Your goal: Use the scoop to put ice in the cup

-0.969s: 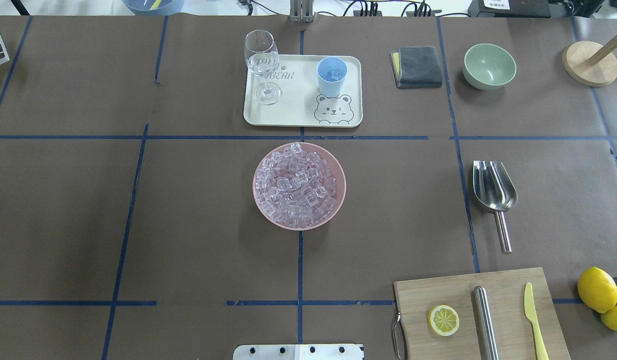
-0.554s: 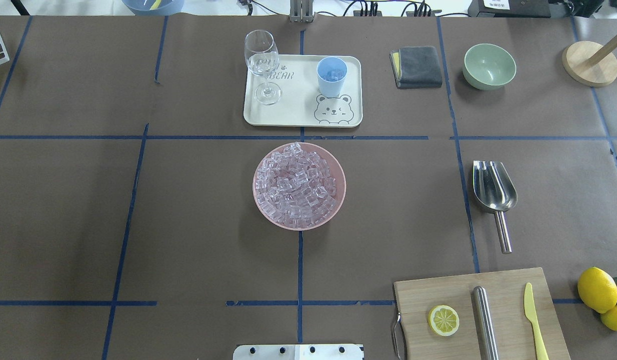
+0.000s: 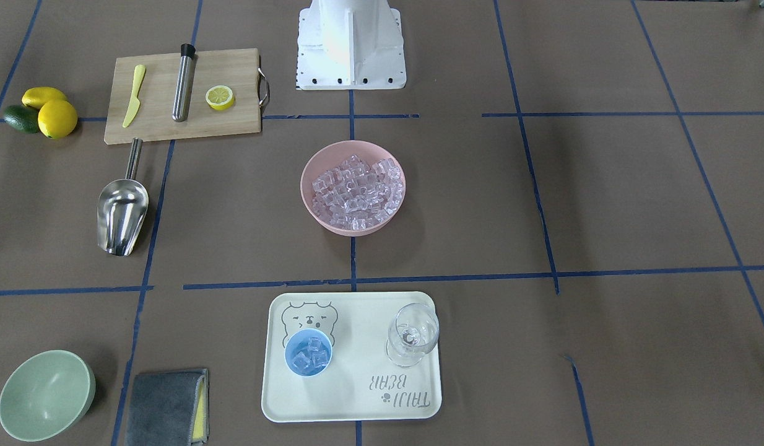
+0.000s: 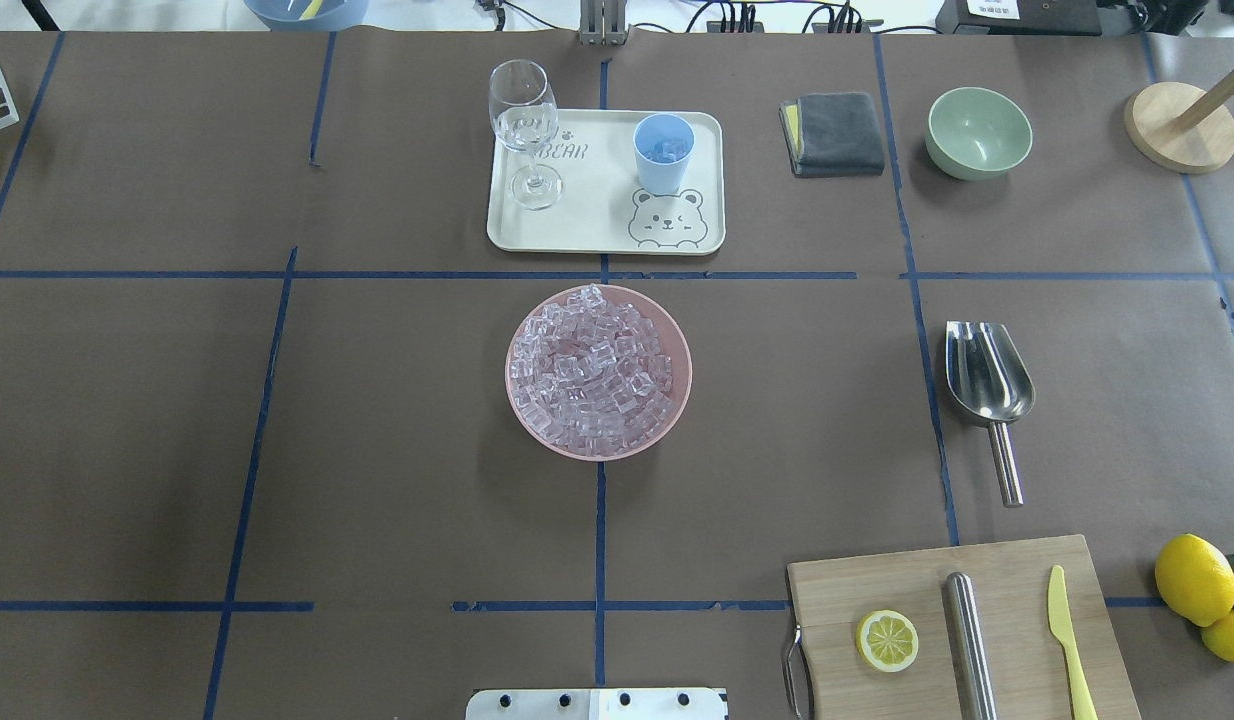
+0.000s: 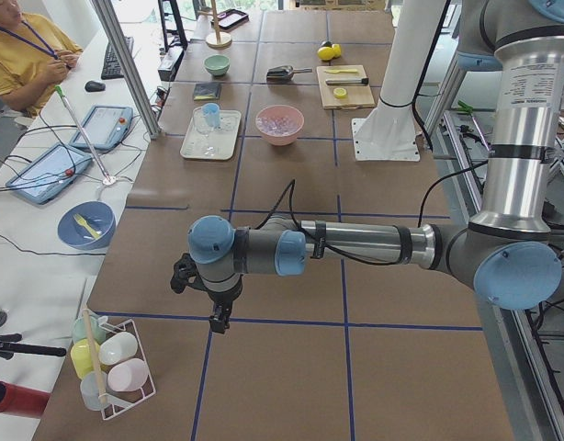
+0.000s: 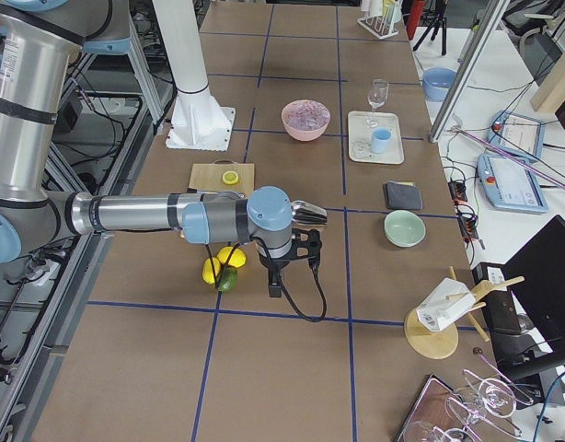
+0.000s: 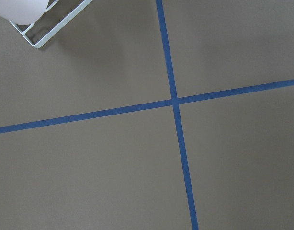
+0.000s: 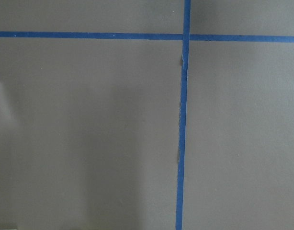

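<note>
The ice (image 4: 592,370) is heaped in a pink bowl (image 4: 677,395) at the table's middle. The light-blue cup (image 4: 663,155) stands on a cream tray (image 4: 587,225) and holds a few cubes (image 3: 308,356). The steel scoop (image 4: 987,375) lies empty on the table to the right, handle toward the robot. Neither gripper is near them. My left gripper (image 5: 218,317) hangs over the far left end of the table, and my right gripper (image 6: 275,290) over the far right end. Both are open. Both wrist views show bare table and blue tape, the left one also a corner of a white rack with a cup.
A wine glass (image 4: 525,130) stands on the tray. A grey cloth (image 4: 835,133), green bowl (image 4: 978,132) and wooden stand (image 4: 1180,127) are at back right. A cutting board (image 4: 917,590) carries a lemon half, steel cylinder and yellow knife. Lemons (image 4: 1194,580) lie beside it.
</note>
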{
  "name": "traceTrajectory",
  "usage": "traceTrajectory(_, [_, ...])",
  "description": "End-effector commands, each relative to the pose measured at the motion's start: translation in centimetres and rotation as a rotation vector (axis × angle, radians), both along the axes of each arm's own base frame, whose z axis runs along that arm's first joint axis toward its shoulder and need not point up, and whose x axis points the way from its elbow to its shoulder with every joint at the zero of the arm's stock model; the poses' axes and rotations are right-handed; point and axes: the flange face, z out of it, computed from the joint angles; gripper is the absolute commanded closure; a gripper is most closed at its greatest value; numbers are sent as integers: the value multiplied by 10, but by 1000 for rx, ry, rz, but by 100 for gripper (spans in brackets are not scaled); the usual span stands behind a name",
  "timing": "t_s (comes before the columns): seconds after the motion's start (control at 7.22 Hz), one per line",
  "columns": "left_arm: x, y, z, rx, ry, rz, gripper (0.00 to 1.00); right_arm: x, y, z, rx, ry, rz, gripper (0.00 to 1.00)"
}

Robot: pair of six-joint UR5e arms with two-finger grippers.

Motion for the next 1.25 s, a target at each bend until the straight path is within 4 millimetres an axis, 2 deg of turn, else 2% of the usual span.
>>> traceTrajectory(0.0, [-3, -2, -9, 27, -60, 0, 0, 0, 0, 0, 1, 0, -1, 0])
traceTrajectory(1.11, [-1, -1, -5, 13, -57, 4, 0, 0, -1, 1, 0, 0, -1, 0])
